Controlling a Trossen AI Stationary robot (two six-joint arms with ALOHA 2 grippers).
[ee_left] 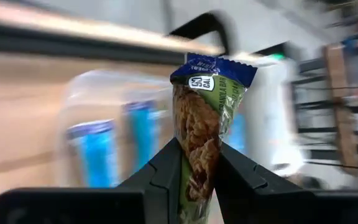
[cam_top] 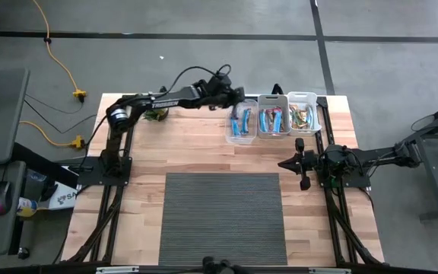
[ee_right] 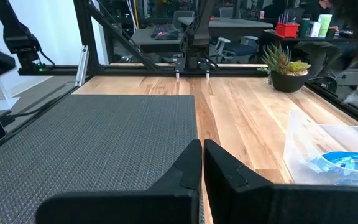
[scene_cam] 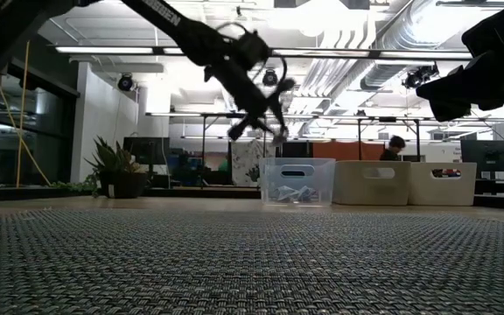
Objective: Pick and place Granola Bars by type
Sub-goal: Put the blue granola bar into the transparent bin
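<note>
Your left gripper [ee_left: 194, 177] is clamped on the lower end of one granola bar [ee_left: 207, 118], green wrapper with a blue top, so the bar stands clear for dropping. It hangs above the far row of bins [cam_top: 273, 116], near the leftmost one, which holds blue bars [cam_top: 241, 122]; judged by type, this bar likely belongs elsewhere. The left arm [cam_top: 173, 95] reaches along the far edge. Your right gripper [ee_right: 202, 163] waits at the right, fingers together, holding nothing.
</note>
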